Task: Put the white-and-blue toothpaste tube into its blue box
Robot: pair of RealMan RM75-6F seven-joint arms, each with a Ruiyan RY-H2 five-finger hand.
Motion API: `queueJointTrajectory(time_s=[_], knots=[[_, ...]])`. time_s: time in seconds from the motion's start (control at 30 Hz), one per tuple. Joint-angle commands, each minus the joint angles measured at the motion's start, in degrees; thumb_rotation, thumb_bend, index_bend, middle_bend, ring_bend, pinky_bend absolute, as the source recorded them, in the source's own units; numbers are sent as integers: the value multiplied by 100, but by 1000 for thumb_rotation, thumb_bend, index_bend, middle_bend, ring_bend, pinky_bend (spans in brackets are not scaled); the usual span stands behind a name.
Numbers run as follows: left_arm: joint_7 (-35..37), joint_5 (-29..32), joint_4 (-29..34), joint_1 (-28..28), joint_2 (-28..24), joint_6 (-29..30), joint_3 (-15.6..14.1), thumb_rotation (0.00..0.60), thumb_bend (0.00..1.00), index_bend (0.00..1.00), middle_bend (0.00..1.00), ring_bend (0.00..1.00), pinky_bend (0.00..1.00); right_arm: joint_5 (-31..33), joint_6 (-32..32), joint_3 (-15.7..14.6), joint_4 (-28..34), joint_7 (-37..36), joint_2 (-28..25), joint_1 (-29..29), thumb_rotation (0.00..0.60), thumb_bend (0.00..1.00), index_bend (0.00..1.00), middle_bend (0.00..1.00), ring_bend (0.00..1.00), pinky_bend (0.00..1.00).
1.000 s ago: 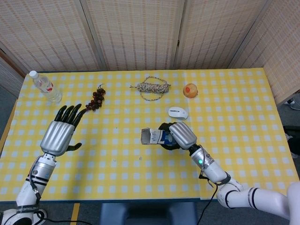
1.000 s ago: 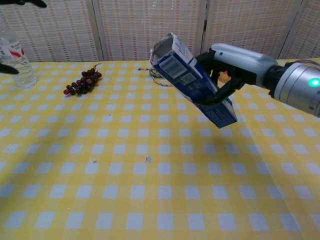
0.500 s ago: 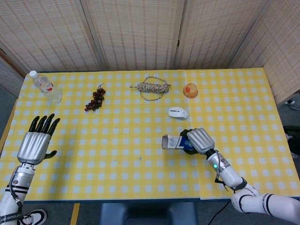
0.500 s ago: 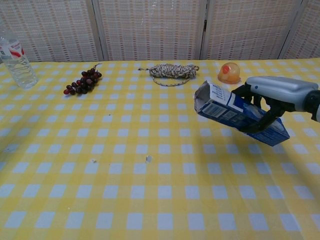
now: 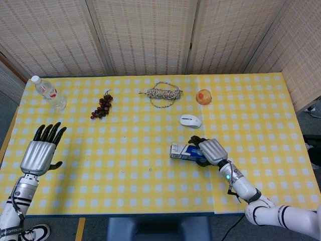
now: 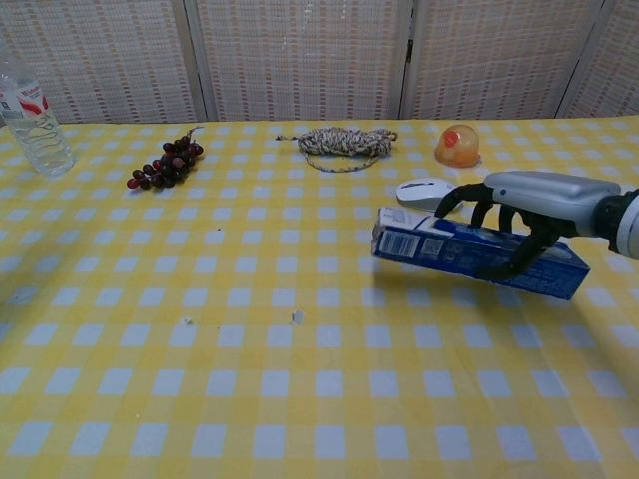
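Right hand (image 6: pixel 529 215) grips the blue toothpaste box (image 6: pixel 477 252), fingers draped over its top and curled down its near side, and compared with a second ago it has brought the box down from a steep tilt in mid-air to lying almost level, at or just above the yellow checked tablecloth (image 5: pixel 125 155), near the white computer mouse (image 5: pixel 190 120). The left hand (image 5: pixel 39 153) has pulled back to the near left edge and hangs there with fingers straight and apart, holding nothing. No toothpaste tube shows loose anywhere on the table, so it is probably inside the box already, though the box's end gives no clear look. If so, the task is nearly done and only setting down and letting go remains.
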State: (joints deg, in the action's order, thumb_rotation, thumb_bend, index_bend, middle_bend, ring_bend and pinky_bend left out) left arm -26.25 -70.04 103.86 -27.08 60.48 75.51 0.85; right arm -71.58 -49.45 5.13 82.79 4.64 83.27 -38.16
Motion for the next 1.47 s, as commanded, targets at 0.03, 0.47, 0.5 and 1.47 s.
queueJointTrajectory(time_s=[0.03,0.47,0.5,1.47], knots=[[-17,33,26,14,-30,-58,27,600,140,0,0,0,0,18,36,40,65,-100,-51,-6,600,313,2,0,119,279],[154,-663,105,423,-346,267,-153,600,153,0,0,0,0,-166,-1112,-97,1050,565,-1092,658,600,313,0,0,0,14],[166,-747,63,511,-355,345,-212,600,153,0,0,0,0,-70,-1324,-161,1160,901,-1191,802,600,313,0,0,0,4],[2014,-1508,-1180,2042,466,1448,-400,600,157,26,0,0,0,-1313,-3764,-899,1419,763,-1867,3010,600,313,0,0,0,0]])
